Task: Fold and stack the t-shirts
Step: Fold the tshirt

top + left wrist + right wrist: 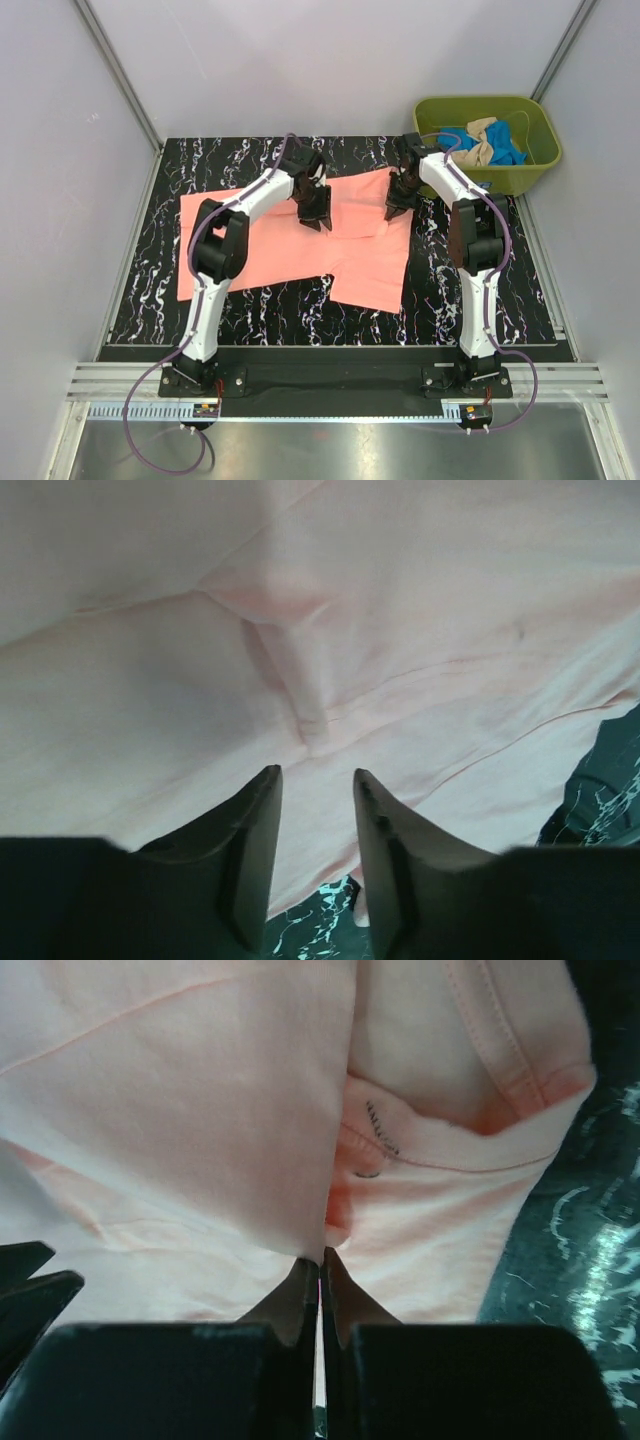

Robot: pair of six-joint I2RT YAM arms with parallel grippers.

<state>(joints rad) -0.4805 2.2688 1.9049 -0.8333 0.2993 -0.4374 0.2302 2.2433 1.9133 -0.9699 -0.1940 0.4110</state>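
Overhead view looks down; wrist cameras sit close over t-shirt (350, 265).

Shirt (300, 255) lies spread across the middle of the table (250, 310). Left gripper (318, 220) is over the shirt's far middle, right gripper (394, 209) down on its far right edge. Beyond the shirt's far right corner, on the table, sits the tub (541, 166), with more tees (490, 143) heaped in it.

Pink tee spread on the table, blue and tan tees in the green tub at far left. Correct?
Not quite. The green tub stands at the far right, not the far left; the top external view shows it. The rest holds: the pink tee lies spread on the table, and the blue tee and tan tee are in the tub.
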